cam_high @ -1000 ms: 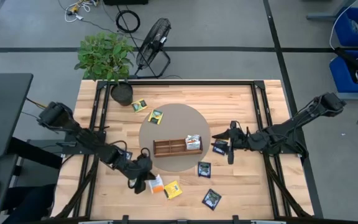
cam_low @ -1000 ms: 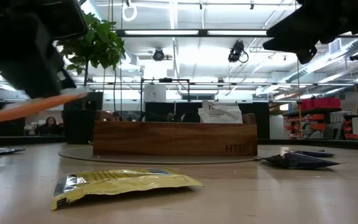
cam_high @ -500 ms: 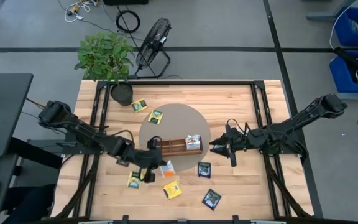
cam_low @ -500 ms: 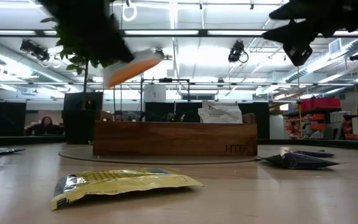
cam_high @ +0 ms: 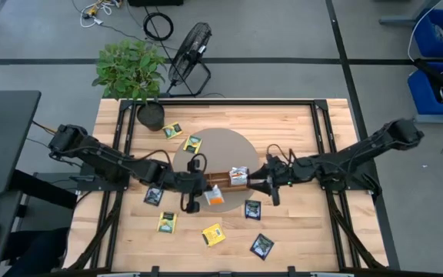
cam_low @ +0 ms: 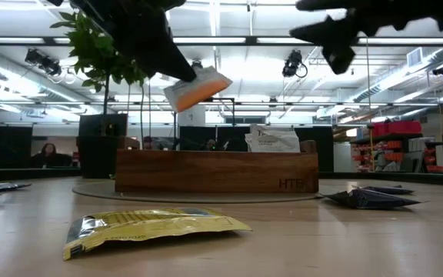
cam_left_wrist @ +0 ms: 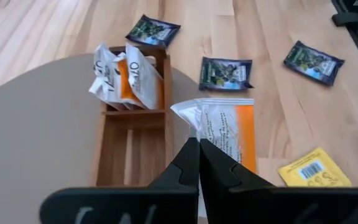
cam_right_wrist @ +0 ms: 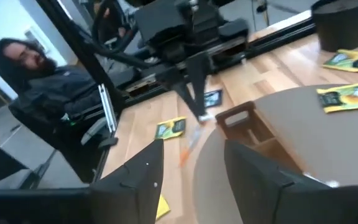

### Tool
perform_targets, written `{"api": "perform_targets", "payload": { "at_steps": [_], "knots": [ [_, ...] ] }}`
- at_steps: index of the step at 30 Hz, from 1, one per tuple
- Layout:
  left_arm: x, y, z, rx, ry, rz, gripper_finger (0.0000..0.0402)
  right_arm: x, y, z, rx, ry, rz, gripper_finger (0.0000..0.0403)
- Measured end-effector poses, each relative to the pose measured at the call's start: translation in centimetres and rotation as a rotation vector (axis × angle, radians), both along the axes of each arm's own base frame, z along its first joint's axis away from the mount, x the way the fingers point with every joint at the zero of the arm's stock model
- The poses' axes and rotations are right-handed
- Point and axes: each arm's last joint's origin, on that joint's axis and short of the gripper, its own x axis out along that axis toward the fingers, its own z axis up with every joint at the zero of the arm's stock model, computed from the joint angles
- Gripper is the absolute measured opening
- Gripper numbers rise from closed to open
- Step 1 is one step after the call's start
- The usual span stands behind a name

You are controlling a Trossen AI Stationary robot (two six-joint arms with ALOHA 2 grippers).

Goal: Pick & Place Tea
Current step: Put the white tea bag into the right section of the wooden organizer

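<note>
Left gripper (cam_high: 203,191), just below centre of the overhead frame, is pinching a white-and-orange tea bag (cam_left_wrist: 227,132) by its corner, fingers (cam_left_wrist: 191,163) pressed together. The bag hangs in the air beside the wooden tray (cam_high: 218,181), clear of the table (cam_high: 298,131). Two white-and-orange bags (cam_left_wrist: 122,73) stand in the tray's end compartment. Right gripper (cam_high: 268,183), right of centre, hovers at that same end of the tray, fingers spread and holding nothing. Yellow sachets (cam_high: 212,234) and dark sachets (cam_high: 262,245) lie loose in the lower part of the frame.
</note>
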Motion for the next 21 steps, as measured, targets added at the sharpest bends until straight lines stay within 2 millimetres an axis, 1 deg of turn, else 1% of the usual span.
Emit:
{"api": "perform_targets", "payload": {
  "at_steps": [6, 12, 16, 19, 21],
  "knots": [
    [0.0, 0.1, 0.0, 0.035, -0.006, 0.002, 0.0002, 3.7, -0.4, 0.9, -0.022, 0.139, 0.029, 0.0176],
    [-0.1, -0.1, 0.0, 0.075, 0.0, -0.009, 0.0002, 7.0, -0.9, 1.5, -0.035, 0.153, 0.089, 0.0178],
    [-0.1, -0.1, 0.0, 0.082, 0.003, -0.009, 0.0002, 8.4, -1.4, 1.2, -0.024, 0.2, 0.108, 0.019],
    [-0.1, 0.0, 0.0, 0.102, -0.002, -0.021, 0.0002, 9.6, -1.3, 0.6, -0.017, 0.207, 0.136, 0.0198],
    [0.0, 0.1, 0.0, 0.111, -0.003, -0.022, 0.0002, 10.1, -1.2, 0.4, -0.018, 0.229, 0.152, 0.0199]
  ]
}}
